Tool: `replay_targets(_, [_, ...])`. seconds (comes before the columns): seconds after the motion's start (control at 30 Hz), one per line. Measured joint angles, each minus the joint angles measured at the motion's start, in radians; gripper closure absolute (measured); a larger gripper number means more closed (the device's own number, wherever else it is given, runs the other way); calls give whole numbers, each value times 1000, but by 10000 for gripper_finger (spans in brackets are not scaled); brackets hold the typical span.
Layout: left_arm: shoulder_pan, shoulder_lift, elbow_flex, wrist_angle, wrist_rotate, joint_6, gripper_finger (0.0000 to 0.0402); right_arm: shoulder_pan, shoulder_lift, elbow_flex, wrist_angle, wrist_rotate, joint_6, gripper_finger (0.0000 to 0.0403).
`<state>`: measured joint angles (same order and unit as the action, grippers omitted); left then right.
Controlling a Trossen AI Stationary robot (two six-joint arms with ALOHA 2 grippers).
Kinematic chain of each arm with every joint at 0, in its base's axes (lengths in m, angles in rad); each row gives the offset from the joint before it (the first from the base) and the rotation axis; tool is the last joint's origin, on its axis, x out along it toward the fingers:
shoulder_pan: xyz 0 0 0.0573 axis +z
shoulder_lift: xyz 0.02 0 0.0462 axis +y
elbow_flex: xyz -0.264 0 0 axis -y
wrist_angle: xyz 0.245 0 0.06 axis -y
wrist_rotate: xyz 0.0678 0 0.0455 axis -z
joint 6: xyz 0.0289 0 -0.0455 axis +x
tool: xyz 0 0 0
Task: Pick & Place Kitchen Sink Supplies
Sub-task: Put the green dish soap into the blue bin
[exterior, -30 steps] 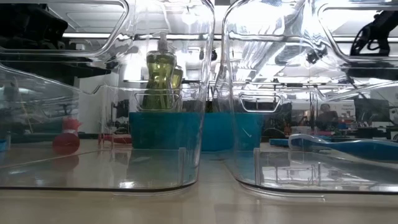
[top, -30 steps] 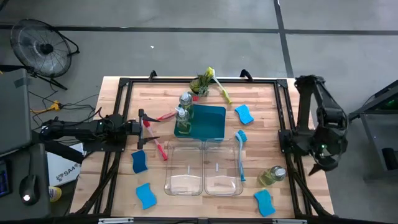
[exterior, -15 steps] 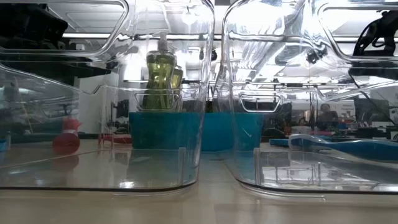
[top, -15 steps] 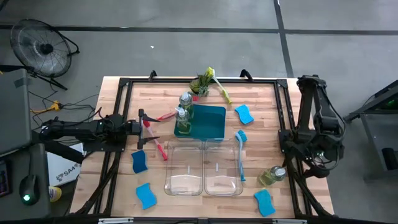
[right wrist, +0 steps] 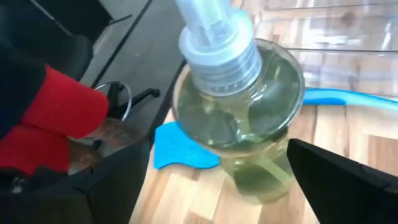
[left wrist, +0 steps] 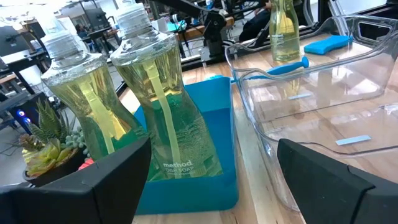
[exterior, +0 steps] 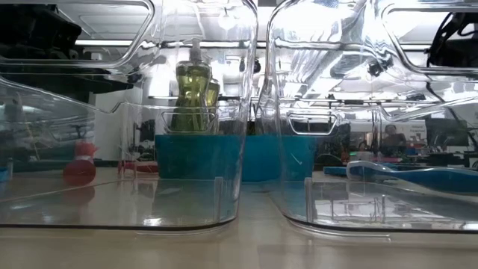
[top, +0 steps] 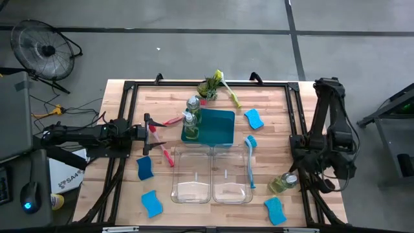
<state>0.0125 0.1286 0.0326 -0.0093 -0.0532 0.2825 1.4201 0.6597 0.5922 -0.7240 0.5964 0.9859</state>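
The left gripper is waiting at the left edge, fingers apart, facing two bottles in the tray. The right gripper, fingers apart, is descending over the bottle near the right edge, preparing to grasp it.

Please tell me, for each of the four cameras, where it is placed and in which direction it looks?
High view: above the table, looking straight down; both arms show, left gripper and right gripper.
Low view: at table-top height, looking level through two clear bins; only dark pieces of both arms show, at the upper left and upper right.
Left wrist view: on the left arm, facing two soap bottles in the teal tray; its own open fingers show.
Right wrist view: on the right arm, looking down on one soap bottle; open fingers show.
Shared: the low and left wrist views both show the tray bottles.
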Motion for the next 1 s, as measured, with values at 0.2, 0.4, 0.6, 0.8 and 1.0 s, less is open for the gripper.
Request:
replay_targets(0.2, [0,0,0,0,0,0,57,-8,63,0,49,1,2,27])
replay_targets(0.4, [0,0,0,0,0,0,57,-27,124,0,92,2,34,27])
replay_targets(0.6, [0,0,0,0,0,0,57,-28,149,0,116,13,67,27])
replay_targets(0.8, [0,0,0,0,0,0,57,-29,153,0,125,27,71,27])
replay_targets(1.0, [0,0,0,0,0,0,57,-58,172,0,140,61,44,27])
